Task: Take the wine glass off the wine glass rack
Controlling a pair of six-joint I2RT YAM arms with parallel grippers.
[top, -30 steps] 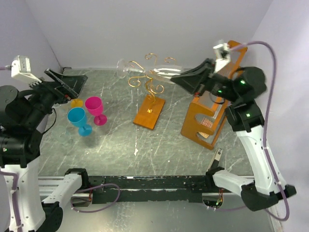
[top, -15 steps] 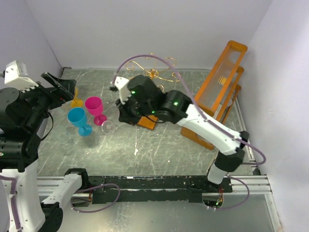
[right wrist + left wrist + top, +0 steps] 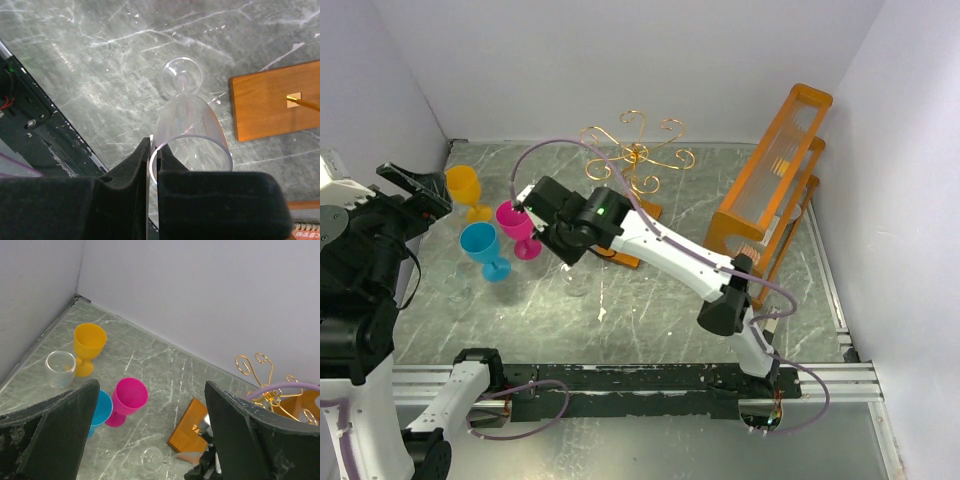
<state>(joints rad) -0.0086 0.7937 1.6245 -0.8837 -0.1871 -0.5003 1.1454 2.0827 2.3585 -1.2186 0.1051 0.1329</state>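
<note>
The clear wine glass (image 3: 187,125) is off the rack and hangs upright from my right gripper (image 3: 153,150), which is shut on its rim. Its foot (image 3: 576,284) is at or just above the table, in front of the rack's left corner; I cannot tell if it touches. It also shows in the left wrist view (image 3: 151,459). The gold wire rack (image 3: 638,150) stands bare on its orange base (image 3: 272,105). My left gripper (image 3: 155,440) is open and empty, held high over the left side (image 3: 415,190).
A yellow goblet (image 3: 463,187), a pink one (image 3: 515,220) and a blue one (image 3: 480,243) stand left of the glass. A small clear cup (image 3: 60,367) sits by the left wall. A big orange frame with clear panels (image 3: 770,200) stands at the right.
My right arm swung from the back right across the rack to the left, carrying the glass off it and lowering it in front of the base. My left arm drew back a little.
</note>
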